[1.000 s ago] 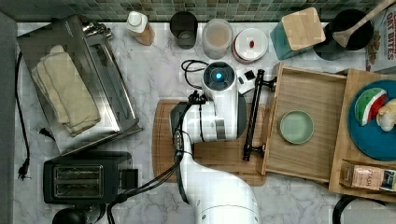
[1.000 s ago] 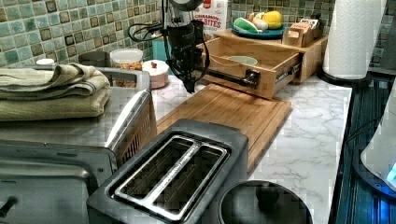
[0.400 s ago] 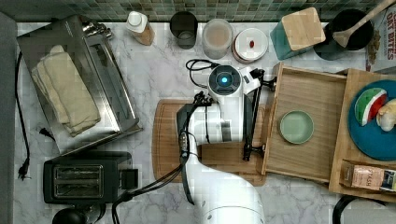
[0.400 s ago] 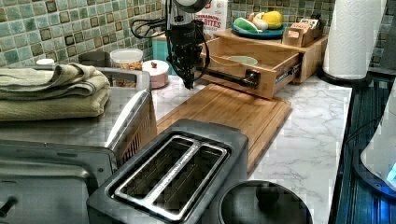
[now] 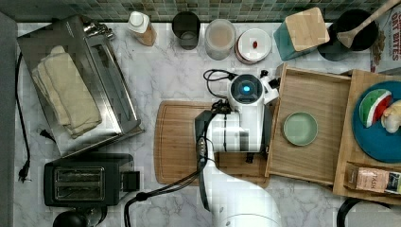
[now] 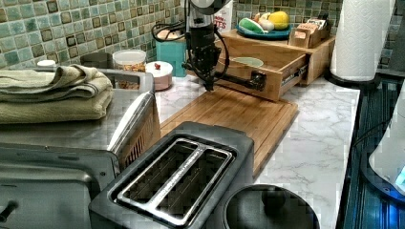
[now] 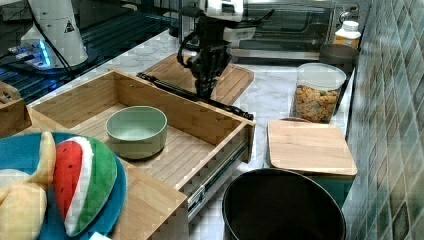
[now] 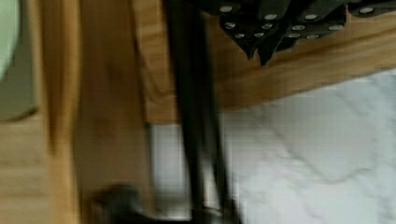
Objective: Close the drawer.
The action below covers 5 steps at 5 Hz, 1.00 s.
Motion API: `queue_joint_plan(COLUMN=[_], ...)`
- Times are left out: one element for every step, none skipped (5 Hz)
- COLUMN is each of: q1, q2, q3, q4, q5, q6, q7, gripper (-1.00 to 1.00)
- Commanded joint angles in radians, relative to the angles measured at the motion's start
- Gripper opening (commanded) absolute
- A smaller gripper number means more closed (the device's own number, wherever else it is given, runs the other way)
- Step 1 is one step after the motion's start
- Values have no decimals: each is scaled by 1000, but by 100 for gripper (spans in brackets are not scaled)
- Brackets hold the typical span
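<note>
I see the drawer (image 5: 312, 127) pulled out of the wooden stand (image 5: 366, 184) at the top view's right, resting open above the marble counter (image 5: 179, 71). A pale green bowl (image 5: 300, 128) sits on the drawer bottom, about centred. A black bar handle (image 7: 195, 96) runs along the drawer's front wall.

The arm (image 5: 239, 137) reaches over the cutting board (image 5: 177, 142), which lies on the counter just beside the drawer front. In the left view the jaws (image 6: 208, 82) point down at the handle, near the middle of the drawer front. In the right view the jaws (image 7: 204, 89) are just beside the handle bar, on the cutting-board side. I cannot tell from these pictures whether they touch it. In the wrist view the tips of the jaws (image 8: 259, 50) appear drawn together with nothing between them, and the handle (image 8: 194, 116) runs past them as a dark bar.

On the stand's top I see a blue plate (image 5: 378, 127) carrying a toy watermelon slice (image 5: 373, 106). Behind the drawer, along the tiled wall, stand a teal box with a wooden lid (image 5: 302, 33), a lidded white dish (image 5: 253, 45) and a clear jar (image 5: 220, 38). A toaster (image 5: 87, 184) and a toaster oven (image 5: 75, 85) with folded towels (image 5: 66, 94) on it occupy the top view's left.
</note>
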<state>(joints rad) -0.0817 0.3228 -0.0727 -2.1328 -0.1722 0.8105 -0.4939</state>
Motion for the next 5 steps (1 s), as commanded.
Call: queue_joint_plan(q1=[-172, -231, -297, -335, -378], q2=[-101, -62, -5, 37, 62], q3=[-79, -94, -101, -133, -157], q4=[-45, 0, 75, 138, 164], q5=[-6, 39, 91, 110, 96], q6=[141, 129, 121, 96, 137], q7=[-280, -400, -535, -579, -588], gripper=[-100, -100, -100, -100, -100])
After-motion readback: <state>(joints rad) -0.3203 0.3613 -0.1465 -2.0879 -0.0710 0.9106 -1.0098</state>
